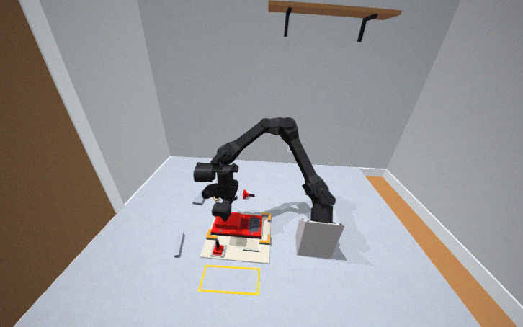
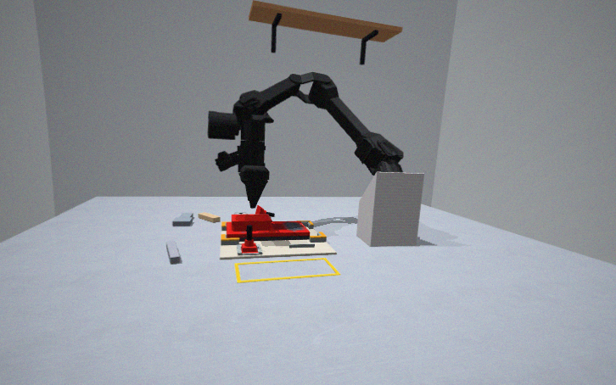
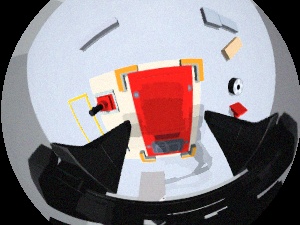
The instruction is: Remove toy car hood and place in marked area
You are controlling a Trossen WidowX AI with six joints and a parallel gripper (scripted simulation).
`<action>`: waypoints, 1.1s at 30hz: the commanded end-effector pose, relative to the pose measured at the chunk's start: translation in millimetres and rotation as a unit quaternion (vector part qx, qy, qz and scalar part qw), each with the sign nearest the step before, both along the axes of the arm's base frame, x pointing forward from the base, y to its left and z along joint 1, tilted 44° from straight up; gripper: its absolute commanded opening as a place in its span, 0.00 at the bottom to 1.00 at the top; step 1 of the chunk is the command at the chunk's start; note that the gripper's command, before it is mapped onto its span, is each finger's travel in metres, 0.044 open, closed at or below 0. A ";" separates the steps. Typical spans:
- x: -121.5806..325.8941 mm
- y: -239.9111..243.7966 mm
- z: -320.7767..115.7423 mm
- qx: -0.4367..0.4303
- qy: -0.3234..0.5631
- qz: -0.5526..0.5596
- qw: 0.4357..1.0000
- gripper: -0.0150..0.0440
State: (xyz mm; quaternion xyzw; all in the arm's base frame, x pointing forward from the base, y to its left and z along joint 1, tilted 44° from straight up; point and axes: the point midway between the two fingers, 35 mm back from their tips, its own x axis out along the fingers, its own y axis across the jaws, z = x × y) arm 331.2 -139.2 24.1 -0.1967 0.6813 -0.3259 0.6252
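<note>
Arm arched over the toy car, gripper [image 2: 254,203] pointing straight down, jaws spread wide and holding nothing.

The gripper hangs just above the red hood [image 2: 249,222], which sits on the toy car [image 2: 271,228] on its beige base plate [image 2: 277,249]. Grey bars [image 2: 173,252], a tan block [image 2: 209,217] and a white box [image 2: 390,210] stand apart. The yellow marked area [image 2: 285,270] lies just in front of the plate.

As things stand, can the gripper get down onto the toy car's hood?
Probably yes. The open gripper hangs just above the raised end of the red toy car, holding nothing, and nothing lies between them. In the wrist view the car sits between the fingers.
</note>
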 end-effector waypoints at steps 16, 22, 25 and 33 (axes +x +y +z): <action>-2.9 -11.8 -11.9 -0.003 0.003 0.002 1.000 1.00; -3.9 -15.5 -15.7 -0.003 0.003 0.002 1.000 1.00; -4.5 -17.4 -17.5 -0.003 0.003 0.002 1.000 1.00; -5.5 -20.8 -20.9 -0.003 0.003 0.002 1.000 1.00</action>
